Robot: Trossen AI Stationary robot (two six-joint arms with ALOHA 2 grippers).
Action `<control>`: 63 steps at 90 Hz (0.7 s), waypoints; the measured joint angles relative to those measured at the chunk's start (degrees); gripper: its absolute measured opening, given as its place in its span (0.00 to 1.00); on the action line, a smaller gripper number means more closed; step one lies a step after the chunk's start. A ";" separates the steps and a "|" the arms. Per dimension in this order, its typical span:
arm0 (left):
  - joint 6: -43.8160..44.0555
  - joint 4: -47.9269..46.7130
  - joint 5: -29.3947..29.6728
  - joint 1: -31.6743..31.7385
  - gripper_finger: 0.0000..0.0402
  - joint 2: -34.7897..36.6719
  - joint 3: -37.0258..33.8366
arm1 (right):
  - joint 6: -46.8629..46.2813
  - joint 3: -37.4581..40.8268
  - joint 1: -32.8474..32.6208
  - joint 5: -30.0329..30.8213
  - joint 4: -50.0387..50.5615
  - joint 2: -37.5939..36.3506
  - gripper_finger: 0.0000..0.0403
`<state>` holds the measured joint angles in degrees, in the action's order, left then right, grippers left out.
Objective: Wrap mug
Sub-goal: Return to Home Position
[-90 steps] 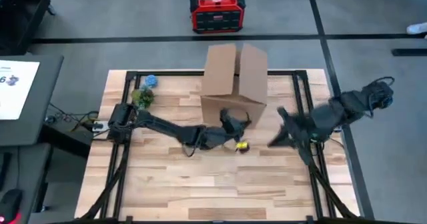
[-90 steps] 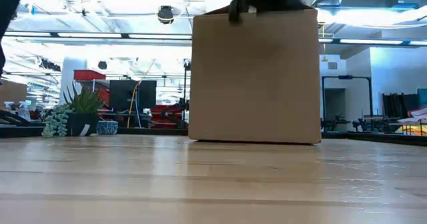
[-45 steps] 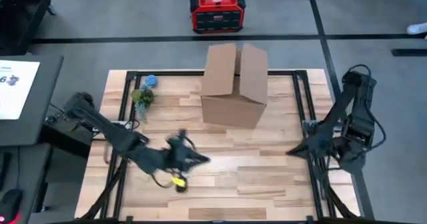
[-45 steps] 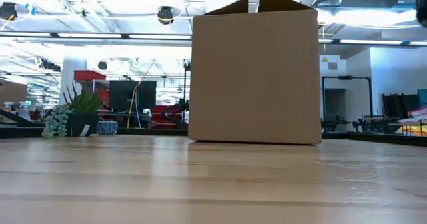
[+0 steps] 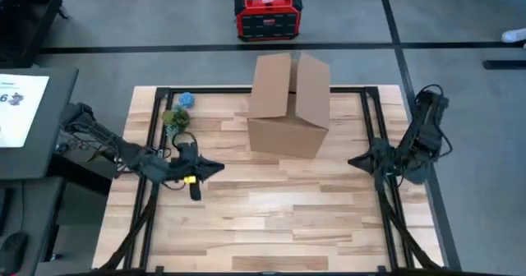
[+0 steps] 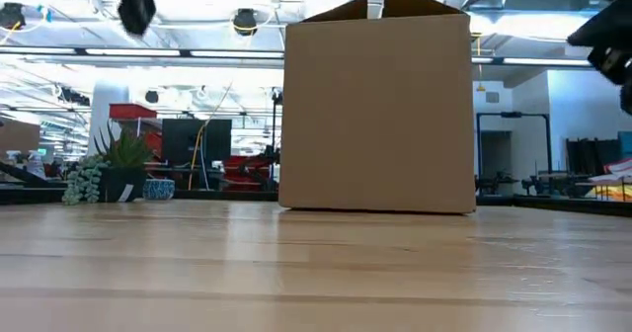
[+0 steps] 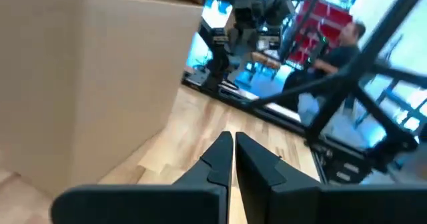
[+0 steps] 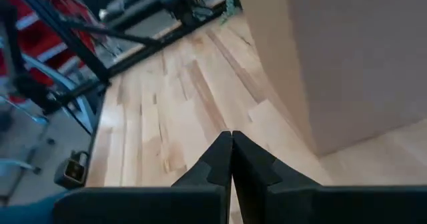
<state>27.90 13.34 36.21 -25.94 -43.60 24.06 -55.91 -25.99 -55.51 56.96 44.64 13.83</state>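
At far middle of table (image 5: 271,223): cardboard box (image 5: 288,103), free of both arms. Probably light, stiff, dentable; best pressed at opposite walls. Left gripper (image 5: 217,167), right gripper (image 5: 352,161) near table sides, fingers pinched together, empty.

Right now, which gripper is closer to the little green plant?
Left. The left gripper hangs close by the plant; the right gripper is across the table, past the box.
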 joint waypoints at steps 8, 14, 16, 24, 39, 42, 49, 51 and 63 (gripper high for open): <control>-0.89 2.26 -2.84 3.69 0.00 5.88 -5.19 | 5.98 2.23 1.87 0.08 -3.02 -5.52 0.00; -2.11 3.28 -5.29 5.90 0.00 10.44 -8.30 | 11.42 3.97 3.20 0.22 -6.24 -9.88 0.00; -2.55 3.19 -5.93 6.50 0.00 11.99 -9.25 | 13.27 4.53 3.59 0.23 -7.47 -11.32 0.00; -4.17 2.74 -7.67 8.15 0.00 18.09 -12.46 | 20.02 6.35 4.88 0.81 -11.71 -13.53 0.00; -7.28 -3.13 -8.23 8.94 0.00 31.00 -15.75 | 27.18 10.04 7.41 0.06 -19.21 -13.62 0.00; -7.59 -5.94 -8.23 8.94 0.00 33.87 -15.87 | 27.64 10.95 7.88 -0.18 -19.83 -13.66 0.00; -7.73 -13.03 -8.29 8.94 0.00 40.10 -15.87 | 27.92 12.64 9.03 -1.85 -21.14 -13.65 0.00; -7.72 -15.17 -8.29 8.94 0.00 41.94 -15.87 | 27.91 13.21 9.35 -2.00 -21.29 -13.65 0.00; -8.45 -23.93 -7.71 8.96 0.00 43.14 -14.87 | 27.92 16.70 12.20 -3.04 -23.03 -13.67 0.00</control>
<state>19.46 -10.59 28.50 -16.97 -0.46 9.19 -27.99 -9.29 -43.31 53.92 21.61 0.16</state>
